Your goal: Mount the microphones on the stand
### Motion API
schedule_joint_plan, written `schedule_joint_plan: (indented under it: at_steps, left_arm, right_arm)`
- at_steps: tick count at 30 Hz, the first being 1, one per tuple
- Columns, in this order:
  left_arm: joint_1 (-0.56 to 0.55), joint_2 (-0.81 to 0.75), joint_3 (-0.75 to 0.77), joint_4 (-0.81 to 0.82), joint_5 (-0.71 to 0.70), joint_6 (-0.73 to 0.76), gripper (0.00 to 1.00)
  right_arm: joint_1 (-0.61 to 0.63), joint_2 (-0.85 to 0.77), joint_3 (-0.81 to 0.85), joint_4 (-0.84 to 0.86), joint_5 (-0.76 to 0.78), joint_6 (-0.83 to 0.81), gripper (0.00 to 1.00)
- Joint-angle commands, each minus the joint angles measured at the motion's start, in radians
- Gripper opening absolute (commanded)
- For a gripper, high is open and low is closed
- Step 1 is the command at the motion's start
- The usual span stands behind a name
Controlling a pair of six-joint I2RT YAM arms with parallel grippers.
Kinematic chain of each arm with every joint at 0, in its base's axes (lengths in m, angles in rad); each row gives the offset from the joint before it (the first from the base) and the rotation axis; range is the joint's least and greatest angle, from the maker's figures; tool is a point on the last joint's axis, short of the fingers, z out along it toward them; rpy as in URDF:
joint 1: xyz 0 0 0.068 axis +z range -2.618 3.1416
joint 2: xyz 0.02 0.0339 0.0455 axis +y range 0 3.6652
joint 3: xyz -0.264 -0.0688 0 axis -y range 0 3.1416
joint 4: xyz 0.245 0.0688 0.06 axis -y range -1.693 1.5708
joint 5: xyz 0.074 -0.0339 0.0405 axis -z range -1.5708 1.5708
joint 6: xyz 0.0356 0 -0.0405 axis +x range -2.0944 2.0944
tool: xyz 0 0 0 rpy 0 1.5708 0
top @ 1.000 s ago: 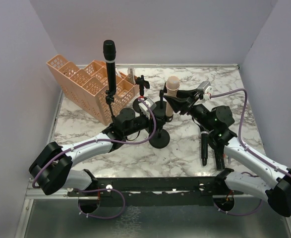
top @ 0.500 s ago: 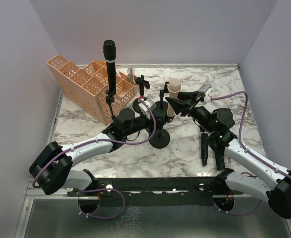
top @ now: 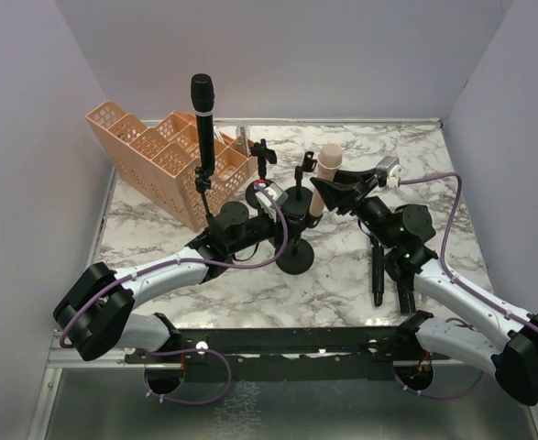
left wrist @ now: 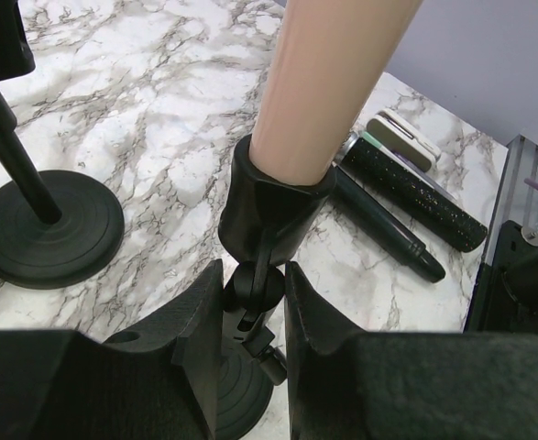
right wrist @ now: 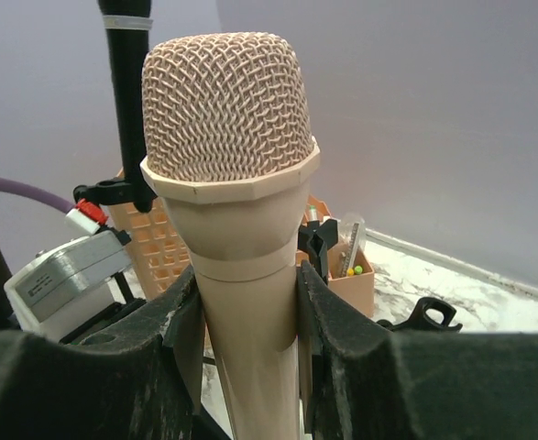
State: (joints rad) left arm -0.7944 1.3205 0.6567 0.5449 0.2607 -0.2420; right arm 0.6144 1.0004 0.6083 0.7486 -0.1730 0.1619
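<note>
Item 1: pale pink stick microphone with pink mesh head (right wrist: 223, 119), upright over the middle of the tabletop. Its lower end sits in the black cup-shaped clip (left wrist: 273, 206) of the black round-based stand (top: 295, 259).

Item 2: right tool (right wrist: 247, 307), both fingers pressed against the pink body just under the head, pinching it.

Item 3: left tool (left wrist: 253, 316), drawn in narrow on the stand's thin neck joint directly beneath the clip. I read that as a grip on the stand.

Item 4: all-black stick microphone (top: 203, 108), upright in the clip of a taller black stand (top: 202, 191), just in front of the peach plastic lattice basket (top: 149, 151) at far left.

Item 5: two dark microphones lying side by side on the white-and-grey marble tabletop (top: 342, 284) near my right arm, a smooth black one (left wrist: 383, 225) and a rough-textured black one (left wrist: 415, 192). The latter's far end looks pale, possibly silver mesh, but my view there is too poor to say.

Item 6: low black disc-base stand (left wrist: 49, 229), apart from the gripped one
</note>
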Motion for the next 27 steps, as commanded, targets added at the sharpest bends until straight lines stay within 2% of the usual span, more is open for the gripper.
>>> schedule_joint_plan:
  at_steps: [1, 16, 21, 27]
  left_arm:
    - [-0.006, 0.008, -0.025, -0.02, -0.04, -0.016, 0.0]
    - [-0.008, 0.013, -0.031, -0.021, -0.054, -0.019, 0.0]
    - [-0.008, 0.016, -0.028, -0.022, -0.055, -0.02, 0.0]
    - [-0.008, 0.013, -0.03, -0.022, -0.055, -0.022, 0.0]
  right_arm:
    - [0.021, 0.055, -0.06, -0.152, 0.013, 0.231, 0.01]
    - [0.021, 0.06, -0.166, -0.07, 0.169, 0.436, 0.01]
    - [0.021, 0.103, -0.166, -0.044, 0.053, 0.336, 0.01]
    - [0.021, 0.128, -0.148, -0.078, 0.01, 0.205, 0.01]
